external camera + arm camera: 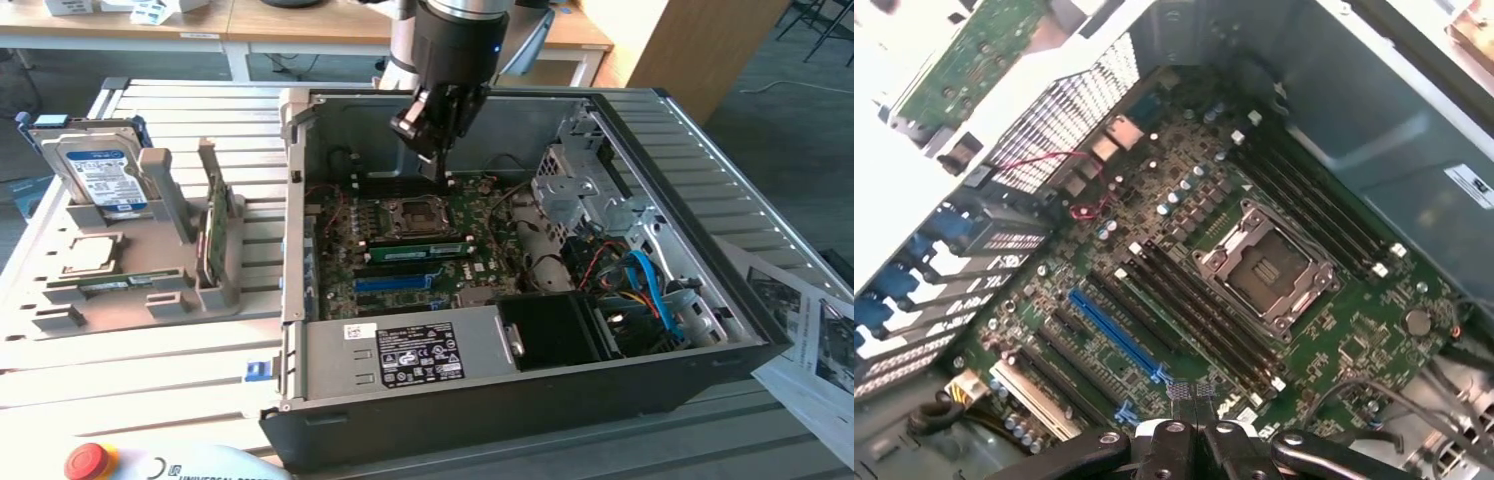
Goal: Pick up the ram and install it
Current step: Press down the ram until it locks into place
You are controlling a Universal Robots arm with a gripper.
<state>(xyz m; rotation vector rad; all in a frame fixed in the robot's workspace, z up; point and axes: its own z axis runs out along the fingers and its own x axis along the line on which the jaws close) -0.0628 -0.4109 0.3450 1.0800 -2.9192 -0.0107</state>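
Observation:
My gripper hangs shut and empty inside the open PC case, above the back of the motherboard, behind the CPU socket. One green ram stick stands seated in a slot just in front of the socket. A similar thin green stick lies flat on the grey tray at the exterior view's left. I cannot tell which of the two is the task's ram. In the wrist view the closed gripper hovers well above the motherboard, the CPU socket and the dark memory slots.
The tray also carries a hard drive, a tall green card standing on edge and a CPU chip. The drive cage, cables and power supply crowd the case. A red stop button sits in front, with papers at the right.

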